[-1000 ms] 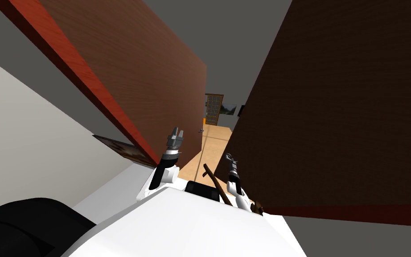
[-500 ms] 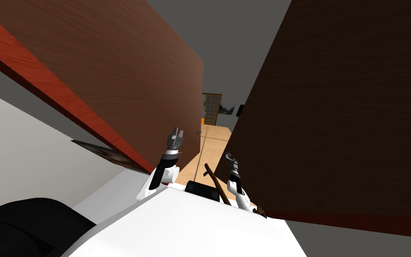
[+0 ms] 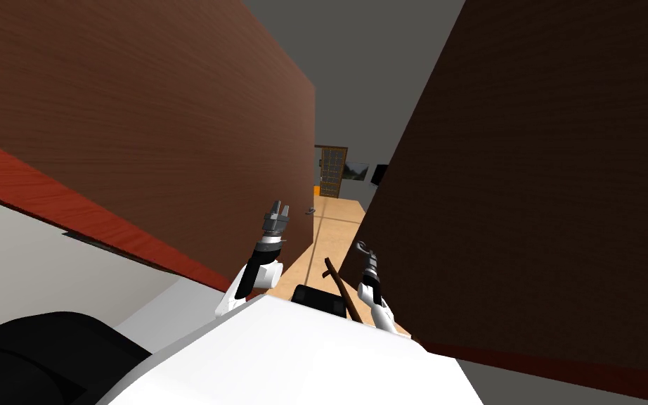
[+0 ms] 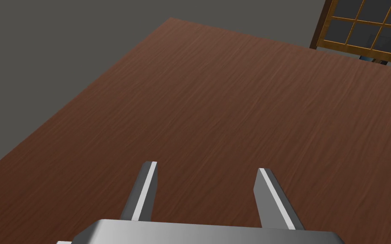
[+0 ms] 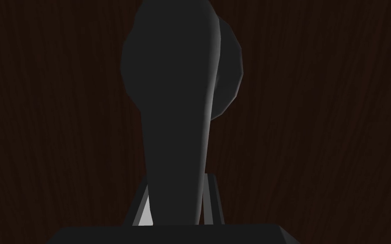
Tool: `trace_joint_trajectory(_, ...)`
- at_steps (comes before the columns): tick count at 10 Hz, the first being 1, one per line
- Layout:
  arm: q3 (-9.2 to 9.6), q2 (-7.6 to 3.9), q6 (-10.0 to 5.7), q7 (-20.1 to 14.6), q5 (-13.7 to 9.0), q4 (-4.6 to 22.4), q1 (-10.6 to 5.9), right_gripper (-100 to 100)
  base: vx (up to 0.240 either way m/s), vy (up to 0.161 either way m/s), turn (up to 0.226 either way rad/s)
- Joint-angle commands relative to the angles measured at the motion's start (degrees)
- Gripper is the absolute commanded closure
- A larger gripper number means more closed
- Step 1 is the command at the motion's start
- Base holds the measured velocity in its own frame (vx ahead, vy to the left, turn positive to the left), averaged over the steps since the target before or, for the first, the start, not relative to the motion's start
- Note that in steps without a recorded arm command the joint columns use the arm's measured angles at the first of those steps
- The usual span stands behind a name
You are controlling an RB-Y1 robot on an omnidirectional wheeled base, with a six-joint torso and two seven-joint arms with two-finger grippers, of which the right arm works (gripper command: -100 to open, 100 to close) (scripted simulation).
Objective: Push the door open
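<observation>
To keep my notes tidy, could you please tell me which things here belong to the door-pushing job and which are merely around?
Job: dark brown wooden door; its dark grey lever handle; right gripper, shut on that handle.
Around: lighter reddish-brown wooden panel; open left gripper facing it; far lattice-paned wooden door; tan floor.

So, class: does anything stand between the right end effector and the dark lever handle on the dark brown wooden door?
Nothing visible does. The blades of the right end effector press the sides of the dark lever handle, which stands close against the dark brown wooden door.
</observation>
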Motion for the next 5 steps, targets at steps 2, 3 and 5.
trace_joint_trajectory(2,-1.72,0.09,-0.25,1.5,-0.8,-1.2,0.19,100,0.145,0.004,-0.059)
trace_joint_trajectory(3,-2.82,0.82,-0.43,2.5,-1.4,-1.1,-0.03,100,0.162,0.016,-0.087)
trace_joint_trajectory(5,-3.85,1.63,-0.59,3.5,-2.0,-1.0,-0.25,100,0.177,0.003,-0.068)
